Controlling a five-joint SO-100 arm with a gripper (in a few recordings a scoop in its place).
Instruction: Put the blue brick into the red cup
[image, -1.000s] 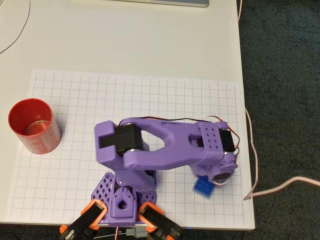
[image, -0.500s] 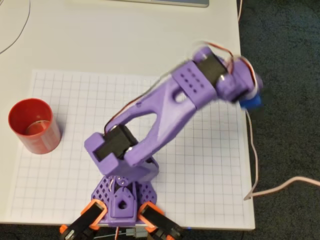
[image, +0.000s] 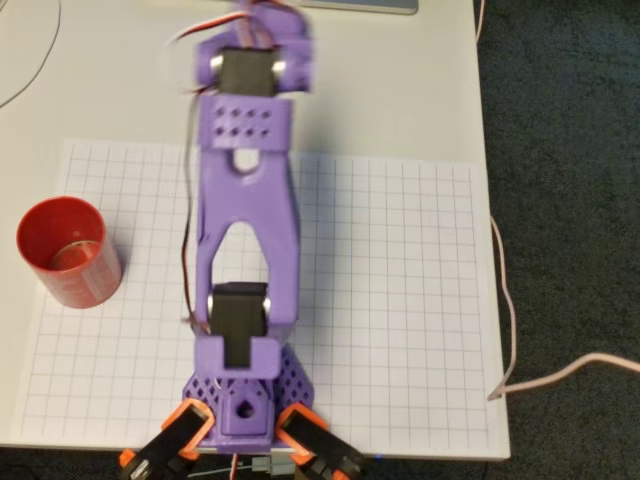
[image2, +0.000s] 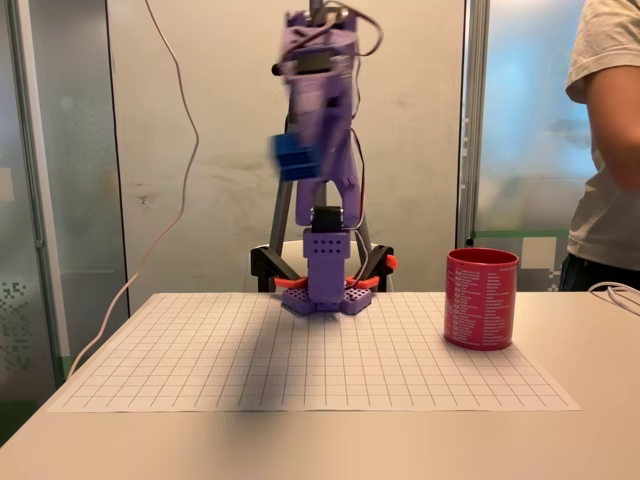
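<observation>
Overhead view: the purple arm has swung from the mat's right edge to its middle, heading toward the red cup at left. Fixed view shows the gripper raised high, fingers clamped on the blue brick, well apart from the cup, so the carry looks roughly halfway.

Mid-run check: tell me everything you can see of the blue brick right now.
The blue brick shows in the fixed view as a small bright-blue block, blurred by motion, with faint ribbing or studs on the side facing the camera. It looks like plastic. It hangs high in the air in front of the raised purple arm, well above the grid mat and up and to the left of the red cup in that view. The gripper's fingers are too blurred to make out, though the brick appears carried by it.
</observation>
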